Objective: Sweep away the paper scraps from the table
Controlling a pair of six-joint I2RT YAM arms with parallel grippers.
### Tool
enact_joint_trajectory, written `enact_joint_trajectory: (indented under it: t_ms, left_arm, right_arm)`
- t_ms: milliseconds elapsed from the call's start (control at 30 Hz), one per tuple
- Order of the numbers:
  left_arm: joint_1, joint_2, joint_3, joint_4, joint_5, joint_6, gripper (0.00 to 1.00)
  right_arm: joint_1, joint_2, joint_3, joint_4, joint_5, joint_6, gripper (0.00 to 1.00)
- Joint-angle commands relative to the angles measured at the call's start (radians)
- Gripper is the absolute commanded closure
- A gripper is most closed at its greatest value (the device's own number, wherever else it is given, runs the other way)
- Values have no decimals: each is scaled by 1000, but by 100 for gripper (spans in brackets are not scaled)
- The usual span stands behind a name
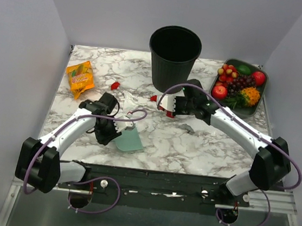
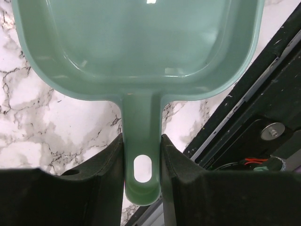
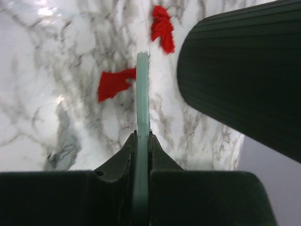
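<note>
Closest in, along the dark front edge, the two arm bases sit side by side, and both arms reach out over the marbled surface [image 1: 202, 146]. Just beyond that edge the left jaws are clenched on the handle of the teal dustpan [image 1: 130, 140], its tray angled toward the front edge; whether it rests on the surface or hangs just above it I cannot tell, and nothing red shows in the part of the tray that is visible. Further in, the right jaws are shut tight on a thin pale-green sweeping tool [image 3: 142, 117]. It is seen edge-on from the wrist, so brush or scraper I cannot say, and its far end is still well above the surface. The paper scraps [image 3: 113, 84] lie around it: one on the table below the tool, showing to its left, one just past its tip beside the black bin [image 1: 174, 55], and a third well apart to the left, near the orange snack packet [image 1: 80, 77]. A tray of fruit [image 1: 240, 85] stands at the far right corner. My reading is that the sweeping step is in hand, with no scrap gathered yet. The next move calls for lowering the tool and drawing it toward the dustpan so the near scraps travel with it, and for the pan's lip to be held flat — light paper could slip under or flick aside.
</note>
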Motion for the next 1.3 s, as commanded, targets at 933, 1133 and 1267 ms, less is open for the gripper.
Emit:
enact_joint_trajectory:
  t_ms: [933,1133,1267]
  left_arm:
    - [-75,-2,15,-15,46,11,100]
    - [-81,27,24,-2,64,7,100]
    - [-87,38,42,-21,53,28,100]
  right_arm:
    - [-11,-198,-120,-317,-219,-352,99]
    - [-17,-302,-164,-144,-156,-159,99]
    - [-31,-161,-23,-76,-38,58,99]
